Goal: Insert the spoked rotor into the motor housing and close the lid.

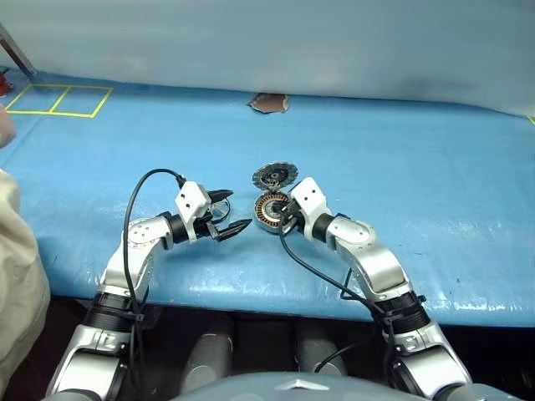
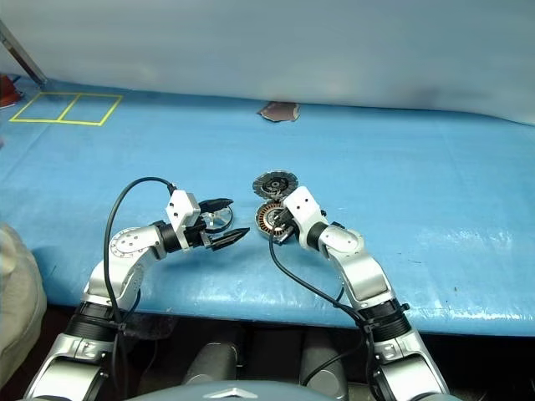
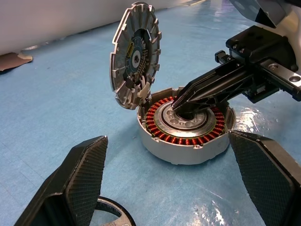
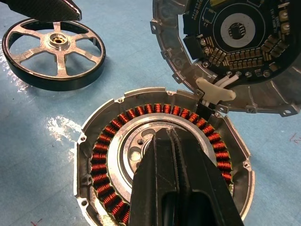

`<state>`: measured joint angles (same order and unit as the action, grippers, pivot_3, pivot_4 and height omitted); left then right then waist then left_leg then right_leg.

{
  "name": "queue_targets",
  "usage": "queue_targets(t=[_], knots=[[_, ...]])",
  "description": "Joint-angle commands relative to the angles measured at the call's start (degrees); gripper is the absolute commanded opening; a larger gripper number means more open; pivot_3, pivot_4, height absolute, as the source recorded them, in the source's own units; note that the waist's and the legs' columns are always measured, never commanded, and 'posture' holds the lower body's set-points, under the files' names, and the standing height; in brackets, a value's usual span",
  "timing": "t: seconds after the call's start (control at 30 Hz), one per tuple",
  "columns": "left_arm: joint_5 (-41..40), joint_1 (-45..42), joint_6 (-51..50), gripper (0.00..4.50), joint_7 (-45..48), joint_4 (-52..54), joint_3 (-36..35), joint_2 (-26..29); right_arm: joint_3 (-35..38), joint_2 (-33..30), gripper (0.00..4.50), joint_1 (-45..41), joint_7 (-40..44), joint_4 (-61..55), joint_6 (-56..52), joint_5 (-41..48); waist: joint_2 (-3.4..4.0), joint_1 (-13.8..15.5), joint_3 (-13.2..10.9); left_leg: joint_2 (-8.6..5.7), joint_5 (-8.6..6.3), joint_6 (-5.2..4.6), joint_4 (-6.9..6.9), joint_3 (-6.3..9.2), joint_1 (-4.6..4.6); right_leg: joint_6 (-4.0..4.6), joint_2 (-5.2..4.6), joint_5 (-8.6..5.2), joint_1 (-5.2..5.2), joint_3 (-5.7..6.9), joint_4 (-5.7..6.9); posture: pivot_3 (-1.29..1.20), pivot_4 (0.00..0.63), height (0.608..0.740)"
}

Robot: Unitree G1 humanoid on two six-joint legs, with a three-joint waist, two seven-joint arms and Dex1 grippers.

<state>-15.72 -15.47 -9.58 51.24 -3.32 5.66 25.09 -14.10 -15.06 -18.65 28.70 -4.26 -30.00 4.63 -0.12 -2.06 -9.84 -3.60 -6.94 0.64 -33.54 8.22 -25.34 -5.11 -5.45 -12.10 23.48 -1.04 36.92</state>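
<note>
From the head, the housing [image 1: 271, 212] lies open on the table [image 1: 435, 167], lid [image 1: 275, 175] raised, between both grippers. The left wrist view shows the left gripper [image 3: 164, 179] spread wide. The right wrist view shows the right gripper [image 4: 171, 141] pressed together on the hub, rotor [image 4: 54, 52] lying beside: rotor not yet in, so I judge grasping it comes next.

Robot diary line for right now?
lid open | right gripper shut in motor housing | spoked rotor outside | left gripper open
</note>
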Motion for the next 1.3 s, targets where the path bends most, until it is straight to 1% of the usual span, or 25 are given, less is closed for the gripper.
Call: queue_targets(t=[0.03, 0.2, 0.27, 0.37, 0.8, 1.1, 1.3], knots=[[0.30, -0.05, 1.05, 4.50, -0.22, 2.35, -0.26, 0.25, -0.50, 0.32, 0.06, -0.20, -0.14, 1.58, 0.14, -0.65, 0.00, -0.04, 0.00, 0.00, 0.00, 0.00, 0.00, 0.00, 0.02, 0.00, 0.00, 0.00, -0.01, 0.00, 0.00, 0.00, 0.150, 0.740], [0.30, -0.08, 1.16, 4.50, -0.31, 2.19, -0.37, 0.24, -3.27, -1.23, 0.06, 0.48, 0.13, 2.73, -1.34, -3.16, 0.00, -0.03, 0.02, 0.04, -0.06, 0.08, 0.00, -0.01, 0.32, 0.01, 0.00, -0.01, -0.07, 0.00, -0.01, 0.00, 0.150, 0.740], [0.32, -0.08, 1.18, 4.50, -0.33, 2.19, -0.37, 0.24, -3.34, -1.20, 0.06, 0.65, -0.07, 2.74, -1.28, -3.38, -0.01, -0.03, 0.05, 0.07, -0.20, 0.31, 0.00, -0.02, 0.43, 0.02, -0.01, -0.02, -0.18, -0.01, -0.01, 0.00, 0.150, 0.740], [0.33, -0.15, 1.27, 4.50, -0.34, 2.08, -0.36, 0.23, -3.18, -1.02, 0.06, 0.60, -0.25, 2.89, -1.30, -3.31, -0.01, -0.03, 0.06, 0.12, -0.20, 0.32, 0.01, -0.02, 0.48, 0.02, -0.03, -0.02, -0.21, -0.01, -0.01, 0.00, 0.150, 0.740], [0.22, 0.00, 1.22, 4.50, -0.50, 2.37, -0.54, 0.39, -3.06, -0.68, 0.06, 0.21, -1.33, 5.11, -1.05, -4.23, -0.06, -0.03, 0.13, 0.18, -0.21, 0.32, 0.01, -0.02, 0.54, 0.02, -0.04, -0.02, -0.23, -0.01, -0.01, 0.00, 0.150, 0.740], [0.18, 0.15, 1.03, 4.50, -0.49, 2.45, -0.38, 0.36, -0.64, -0.99, 0.06, 0.08, -1.04, -0.65, -1.26, -2.31, -0.05, 0.02, 0.13, 0.21, -0.21, 0.33, 0.01, -0.02, 0.41, 0.02, -0.10, -0.02, -0.11, 0.00, -0.02, 0.00, 0.150, 0.740], [0.16, 0.12, 1.01, 4.50, -0.62, 2.50, -0.39, 0.27, -0.40, -0.66, 0.06, -0.73, -1.41, -0.07, -1.19, -2.29, -0.06, 0.03, 0.13, 0.17, -0.22, 0.34, 0.08, -0.04, 0.30, 0.02, -0.09, -0.02, 0.01, 0.00, -0.04, 0.00, 0.150, 0.740]])
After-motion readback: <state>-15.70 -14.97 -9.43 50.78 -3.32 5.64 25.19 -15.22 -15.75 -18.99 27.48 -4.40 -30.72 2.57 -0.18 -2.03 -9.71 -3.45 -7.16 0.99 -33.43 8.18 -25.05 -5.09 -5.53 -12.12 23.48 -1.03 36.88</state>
